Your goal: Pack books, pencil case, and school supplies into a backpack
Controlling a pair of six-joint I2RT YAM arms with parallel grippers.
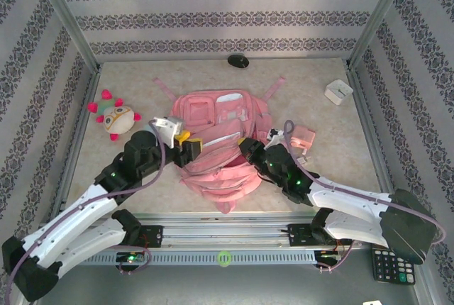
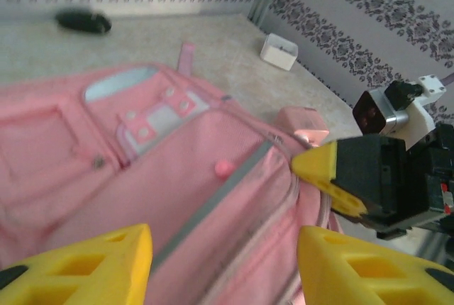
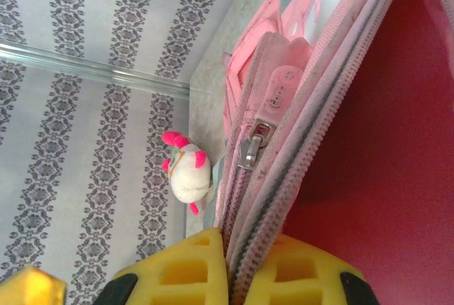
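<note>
Lying flat in the centre of the overhead view, the pink backpack [image 1: 213, 113] covers the middle of the bench [image 1: 347, 149]. Its straps splay toward the top of the frame and its paler pink zipped pockets face up. The main compartment gapes at the lower edge, showing a deep pink lining in the right wrist view. The right tool [image 3: 230, 266] is clenched on the grey-toothed zipper edge of that opening, just below a silver zipper pull [image 3: 250, 150]. The left tool [image 2: 223, 269] hangs released over the fabric on the opening's other side, its yellow fingers [image 2: 78, 266] well apart. A small pink block [image 1: 306, 138] lies just right of the backpack. A white square box [image 1: 339, 92] sits at upper right, a plush toy [image 1: 117, 117] at left, and a black calculator [image 1: 392, 266] at lower right.
</note>
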